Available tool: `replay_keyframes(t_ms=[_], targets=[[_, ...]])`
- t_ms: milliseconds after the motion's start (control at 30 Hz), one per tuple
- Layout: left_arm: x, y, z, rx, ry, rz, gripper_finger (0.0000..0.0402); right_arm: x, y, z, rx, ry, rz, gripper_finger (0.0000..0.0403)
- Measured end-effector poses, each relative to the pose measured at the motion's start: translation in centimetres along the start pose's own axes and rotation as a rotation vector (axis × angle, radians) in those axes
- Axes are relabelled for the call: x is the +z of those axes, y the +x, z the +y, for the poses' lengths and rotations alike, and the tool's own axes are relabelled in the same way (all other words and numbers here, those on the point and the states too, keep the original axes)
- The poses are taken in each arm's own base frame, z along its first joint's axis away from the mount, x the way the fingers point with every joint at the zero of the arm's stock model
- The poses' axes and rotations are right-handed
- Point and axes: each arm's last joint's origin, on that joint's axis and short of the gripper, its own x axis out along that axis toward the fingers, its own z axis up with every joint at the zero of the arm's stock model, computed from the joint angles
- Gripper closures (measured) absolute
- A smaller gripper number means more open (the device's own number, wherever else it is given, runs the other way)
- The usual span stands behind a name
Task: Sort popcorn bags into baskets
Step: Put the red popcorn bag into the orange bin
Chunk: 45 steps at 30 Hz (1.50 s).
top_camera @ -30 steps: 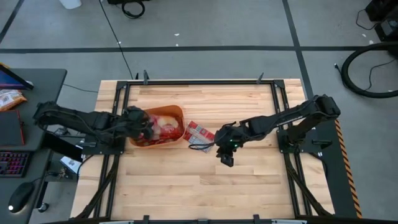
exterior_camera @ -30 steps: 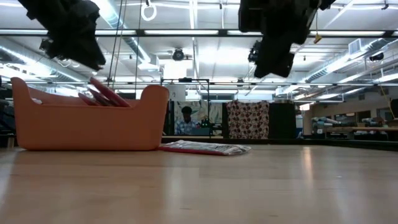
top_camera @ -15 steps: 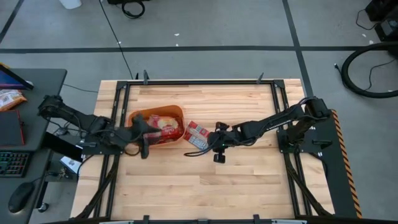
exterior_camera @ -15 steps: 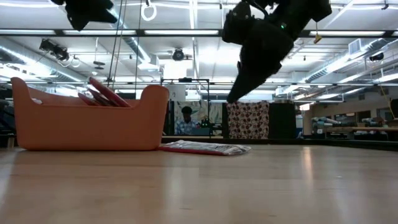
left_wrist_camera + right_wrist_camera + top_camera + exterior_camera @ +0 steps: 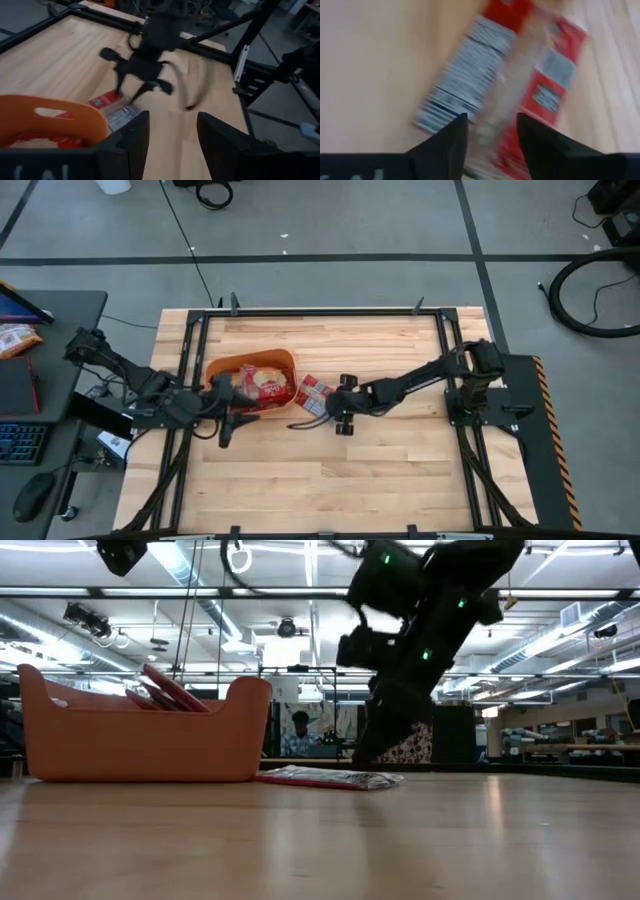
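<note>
One red popcorn bag with white printed panels (image 5: 314, 394) lies flat on the table, right of the orange basket (image 5: 225, 370). More bags (image 5: 170, 690) lean inside the basket. My right gripper (image 5: 490, 145) is open, low over the loose bag (image 5: 505, 85), its fingers slanting down at it (image 5: 365, 745). My left gripper (image 5: 172, 145) is open and empty, high by the basket's near side (image 5: 228, 420).
Bare wood stretches along the near and far parts of the table. The basket (image 5: 50, 117) stands left of centre. Dark frame rails (image 5: 330, 312) border the table. A desk with a keyboard (image 5: 20, 442) is off the left edge.
My right gripper has swung toward the table's left, tipped and come down over the loose bag. My left gripper has drawn back from above the basket toward the near edge and risen. The bag has not moved.
</note>
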Motion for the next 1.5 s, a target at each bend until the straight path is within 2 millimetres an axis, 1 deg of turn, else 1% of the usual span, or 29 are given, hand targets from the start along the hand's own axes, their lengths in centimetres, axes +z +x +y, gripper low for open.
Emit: replay_keyframes(t_ms=[67,133,233,333,400,533,733,833,900,1033,1233,1367,1433,1500], targets=[[0.0,-0.1,-0.1,-0.01,-0.004,-0.002,0.0232,-0.3,0.5,-0.7,-0.02,0.014,0.028,0.0211],[-0.1,-0.1,-0.2,-0.013,-0.002,0.001,0.0232,-0.3,0.6,-1.4,-0.033,0.04,0.038,0.0191],[-0.2,-0.2,-0.2,-0.016,0.001,0.007,0.0232,-0.2,-0.1,-2.5,-0.032,0.114,0.051,0.0167],[-0.2,-0.2,-0.3,-0.02,0.003,0.008,0.0232,0.0,-0.5,-3.3,-0.008,0.181,0.061,0.0155],[-0.2,-0.2,-0.3,-0.02,0.003,0.008,0.0232,-0.5,-0.3,-3.8,-0.003,0.221,0.103,0.0154],[-0.2,-0.2,-0.3,-0.02,0.003,0.008,0.0232,-1.5,0.3,-4.4,-0.003,0.282,0.143,0.0155],[-0.2,-0.2,-0.3,-0.02,0.002,0.008,0.0232,-2.8,0.7,-4.2,0.014,0.337,0.138,0.0158],[-0.2,-0.2,-0.3,-0.02,0.002,0.008,0.0232,-3.7,0.8,-4.2,0.003,0.355,0.172,0.0169],[-0.2,-0.2,-0.3,-0.019,0.002,0.009,0.0232,-4.4,0.6,-4.3,-0.008,0.35,0.224,0.0179],[-0.2,-0.2,-0.3,-0.02,0.002,0.008,0.0232,-5.1,0.3,-4.4,-0.021,0.323,0.302,0.0198],[-0.2,-0.2,-0.3,-0.02,0.002,0.009,0.0232,-5.2,-0.1,-4.4,0.014,0.263,0.305,0.0208],[-0.2,-0.2,-0.3,-0.019,0.001,0.01,0.0232,-5.1,-0.1,-4.4,0.018,0.256,0.3,0.0219],[-0.2,-0.2,-0.3,-0.019,-0.004,0.01,0.0232,-5.3,-0.1,-4.4,0.019,0.252,0.319,0.0228],[-0.2,-0.2,-0.3,-0.019,-0.016,0.011,0.0232,-5.6,-0.6,-4.5,0.028,0.24,0.37,0.0237]])
